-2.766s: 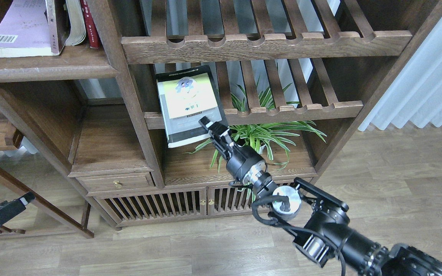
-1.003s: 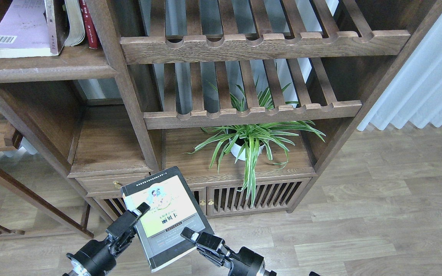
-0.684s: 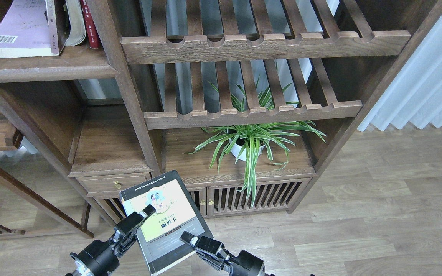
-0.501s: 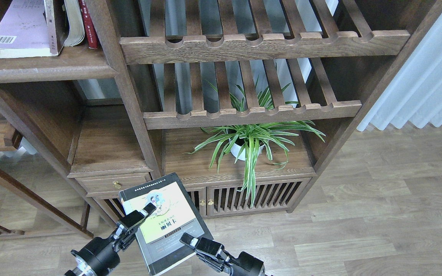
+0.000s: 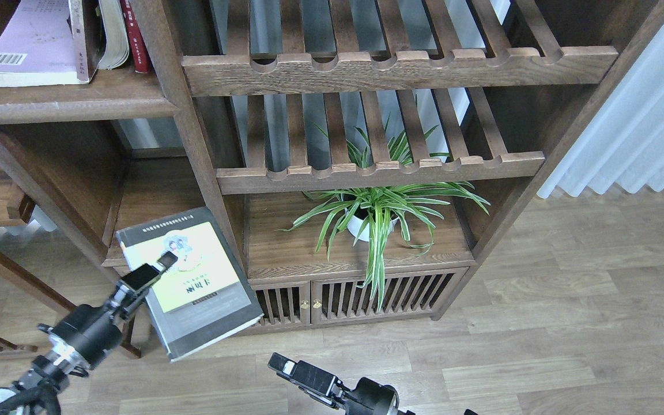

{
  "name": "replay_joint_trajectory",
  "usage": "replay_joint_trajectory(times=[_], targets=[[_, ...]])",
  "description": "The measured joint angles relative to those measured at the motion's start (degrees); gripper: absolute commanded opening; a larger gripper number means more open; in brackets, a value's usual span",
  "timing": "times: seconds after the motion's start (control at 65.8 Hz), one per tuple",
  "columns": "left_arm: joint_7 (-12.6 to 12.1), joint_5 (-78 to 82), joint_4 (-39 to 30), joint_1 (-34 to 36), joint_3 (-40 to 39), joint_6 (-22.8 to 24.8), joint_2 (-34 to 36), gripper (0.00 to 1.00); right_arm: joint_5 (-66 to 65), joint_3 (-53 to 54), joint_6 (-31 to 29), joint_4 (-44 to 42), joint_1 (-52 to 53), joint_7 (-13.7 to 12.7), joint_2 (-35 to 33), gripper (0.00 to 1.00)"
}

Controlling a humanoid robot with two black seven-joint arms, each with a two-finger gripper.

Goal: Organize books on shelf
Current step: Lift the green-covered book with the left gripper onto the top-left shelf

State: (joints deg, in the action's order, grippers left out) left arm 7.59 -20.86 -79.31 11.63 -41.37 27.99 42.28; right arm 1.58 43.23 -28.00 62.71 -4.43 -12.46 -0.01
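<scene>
- My right gripper (image 5: 286, 364) hung lowest and nearest, over bare floor, holding nothing; it showed end-on, so I could not tell how far apart its fingers stood.
- My left gripper (image 5: 150, 274) pinched the left edge of the black-grey book (image 5: 191, 280), one finger (image 5: 148, 271) lying across the cover, the other hidden beneath it.
- That hold looked risky to me: the book hung out to the right of my fingers from one edge only, tilted, so its weight could have made it swivel or slip free and drop to the floor.
- The book's far corner lay in front of the cabinet post (image 5: 225, 230); a careless lift could have knocked it there.
- Writing on the black-grey book's cover: a line of white Chinese characters along the top edge and three bolder ones below the picture, too small for me to read.
- The shelf (image 5: 72, 101) lay far up and beyond my left fingers, well apart from the book.
- There the lavender book (image 5: 32, 43) lay leaning, barcode showing, with another book and the maroon book (image 5: 135, 34) beside it; pushing the third in could have tipped them.
- The maroon spine's print was illegible.
</scene>
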Motion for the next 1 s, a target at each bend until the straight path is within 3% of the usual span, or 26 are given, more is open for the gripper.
replay_joint_trajectory(times=[0.167,0.334,0.441,0.653,0.942,1.003], targets=[[1.2,0.0,-0.2,7.1,-4.0,0.0,6.1,0.07,-0.1,0.6,0.0,-0.3,0.1,0.0,0.0,0.99],[6.3,-0.2,-0.1,18.8,-7.6,0.1,14.0,0.07,-0.1,1.8,0.0,-1.2,0.1,0.0,0.0,0.99],[7.6,-0.2,-0.1,26.8,-7.4,0.1,19.8,0.06,-0.2,2.4,0.0,-1.5,0.2,0.0,0.0,0.99],[5.8,0.3,2.0,31.2,-6.2,0.0,26.9,0.07,-0.2,2.3,0.0,-1.5,0.3,0.0,0.0,0.99],[0.9,1.8,9.5,38.6,-5.1,0.0,26.7,0.07,-0.6,2.0,0.0,-1.4,0.5,0.0,0.0,0.99],[-1.2,2.3,11.1,41.4,-4.6,0.0,25.6,0.07,-0.7,1.9,0.0,-1.3,0.5,0.0,0.0,0.99]])
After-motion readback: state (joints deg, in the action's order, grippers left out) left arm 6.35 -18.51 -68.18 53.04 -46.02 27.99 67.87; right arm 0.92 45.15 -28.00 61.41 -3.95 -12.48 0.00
